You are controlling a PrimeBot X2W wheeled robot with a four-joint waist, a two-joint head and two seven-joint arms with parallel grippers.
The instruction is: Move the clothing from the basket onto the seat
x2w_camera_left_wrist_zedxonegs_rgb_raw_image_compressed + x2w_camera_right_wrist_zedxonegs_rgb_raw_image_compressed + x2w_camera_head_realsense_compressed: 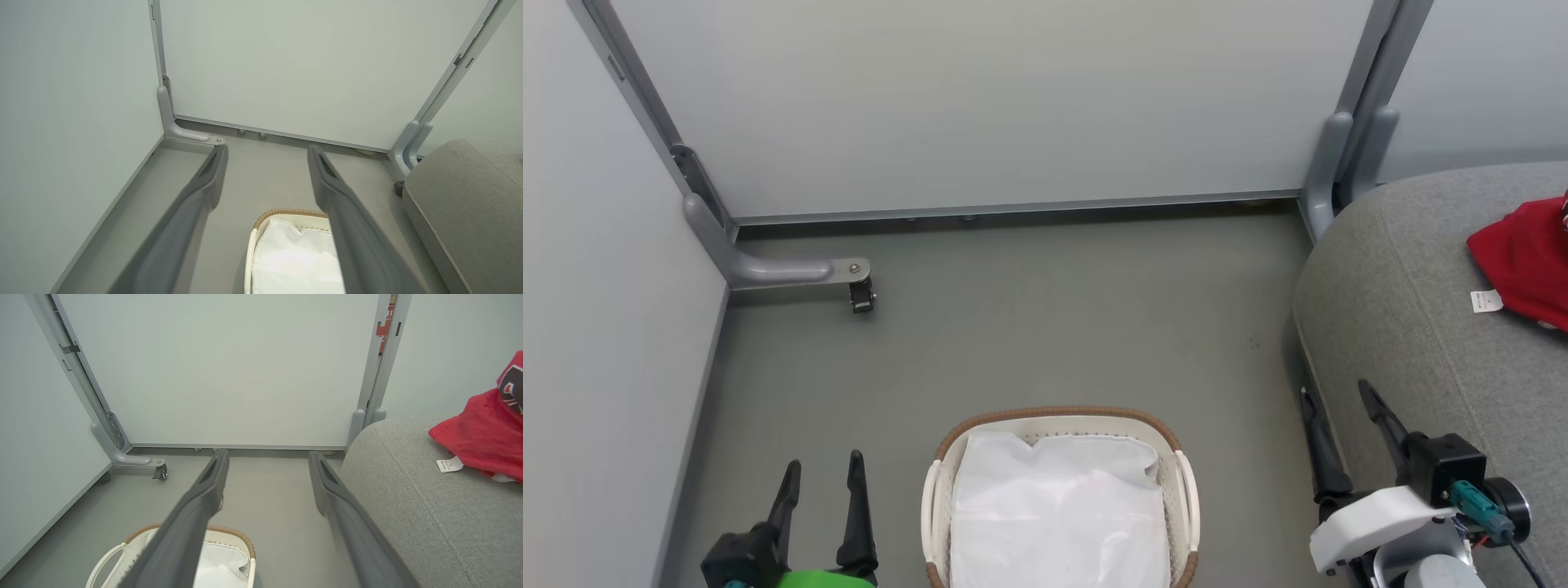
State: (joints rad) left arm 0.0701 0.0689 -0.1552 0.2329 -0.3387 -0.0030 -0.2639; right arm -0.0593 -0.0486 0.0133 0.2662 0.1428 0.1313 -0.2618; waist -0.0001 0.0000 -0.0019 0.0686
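Flanks the basket [1054,414] low with left hand [821,478] and right hand [1335,400], fingers forward; holds both spread open, gripping nothing.

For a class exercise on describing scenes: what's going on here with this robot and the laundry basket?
Nothing is held right now. The left gripper and right gripper are both open and empty, the left beside the basket, the right next to the seat. The clothing lies on the seat. The basket, on the floor, shows a white sheet on top; what is under it cannot be told.
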